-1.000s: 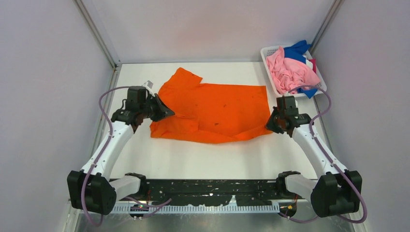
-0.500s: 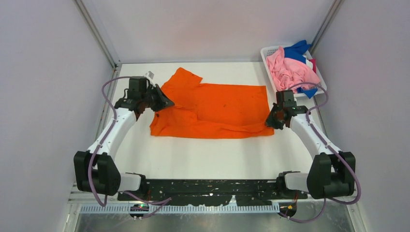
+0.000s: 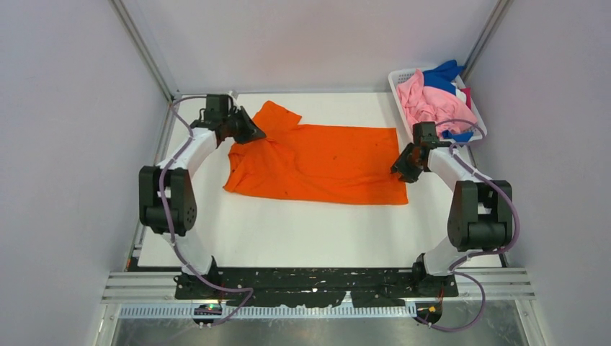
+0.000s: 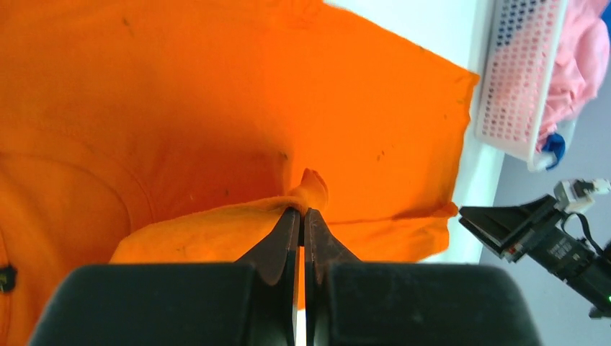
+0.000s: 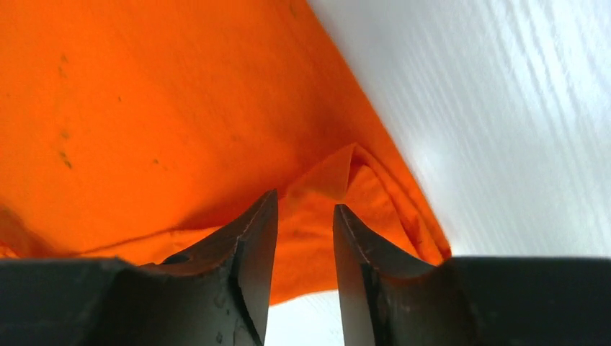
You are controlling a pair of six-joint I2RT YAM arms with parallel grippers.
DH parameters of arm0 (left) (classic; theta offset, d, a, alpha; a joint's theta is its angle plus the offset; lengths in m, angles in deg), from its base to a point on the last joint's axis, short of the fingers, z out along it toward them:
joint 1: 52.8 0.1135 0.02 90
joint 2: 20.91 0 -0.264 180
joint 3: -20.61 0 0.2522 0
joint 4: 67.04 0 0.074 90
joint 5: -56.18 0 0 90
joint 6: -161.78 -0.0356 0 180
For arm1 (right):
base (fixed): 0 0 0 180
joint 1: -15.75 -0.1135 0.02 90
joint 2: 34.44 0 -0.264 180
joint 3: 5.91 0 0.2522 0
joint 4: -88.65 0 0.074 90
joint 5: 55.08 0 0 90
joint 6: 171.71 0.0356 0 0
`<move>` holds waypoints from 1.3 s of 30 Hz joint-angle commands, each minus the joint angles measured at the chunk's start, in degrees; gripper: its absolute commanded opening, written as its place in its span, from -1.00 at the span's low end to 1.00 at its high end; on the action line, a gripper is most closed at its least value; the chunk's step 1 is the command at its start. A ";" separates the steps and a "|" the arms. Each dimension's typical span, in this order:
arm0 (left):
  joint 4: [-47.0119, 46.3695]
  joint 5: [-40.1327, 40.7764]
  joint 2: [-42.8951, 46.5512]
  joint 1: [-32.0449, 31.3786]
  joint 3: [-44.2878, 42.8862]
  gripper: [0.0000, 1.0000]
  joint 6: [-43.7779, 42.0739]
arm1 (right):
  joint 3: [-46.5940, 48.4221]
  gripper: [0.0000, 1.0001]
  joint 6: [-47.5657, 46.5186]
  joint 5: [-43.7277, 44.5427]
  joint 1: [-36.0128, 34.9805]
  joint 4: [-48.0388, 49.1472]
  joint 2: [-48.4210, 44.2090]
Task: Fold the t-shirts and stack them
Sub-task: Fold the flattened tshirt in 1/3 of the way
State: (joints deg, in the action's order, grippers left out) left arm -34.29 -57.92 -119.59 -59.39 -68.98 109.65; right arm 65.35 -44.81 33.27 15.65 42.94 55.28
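Left gripper (image 4: 302, 213) is pinching the orange t-shirt (image 3: 324, 162), covering that corner from above. Right gripper (image 5: 305, 202) is now opening narrowly around the hem, both having moved toward the table's (image 3: 288, 238) far edge.

White table (image 3: 302, 231) here, w/ the orange t-shirt (image 3: 324, 162) partly lifted off it, stretched btwn the left claw (image 3: 253, 134) and the right claw (image 3: 398, 171). One sleeve pokes out just beyond the left claw. White mesh basket (image 3: 400, 90) sits at the far corner, just behind the right claw.
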 commanded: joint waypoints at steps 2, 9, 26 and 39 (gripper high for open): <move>0.45 -0.82 -9.44 1.88 -12.22 -0.93 -0.45 | 5.99 0.05 3.00 -0.09 1.97 6.13 2.73; 11.24 6.99 -11.44 2.10 -20.81 0.99 -0.53 | 4.22 0.94 -1.00 0.33 1.89 7.35 -2.61; 9.89 3.32 -1.98 1.93 6.49 0.99 -0.21 | -4.17 0.91 -5.90 -4.86 -11.84 12.87 -2.55; 16.04 13.74 0.24 3.63 13.67 0.99 -4.66 | -8.09 0.91 -8.79 -1.91 -9.80 6.35 1.37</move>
State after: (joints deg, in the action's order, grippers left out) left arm -20.81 -47.41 -121.18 -57.05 -56.22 106.92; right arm 58.88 -52.02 31.30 4.35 51.44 56.37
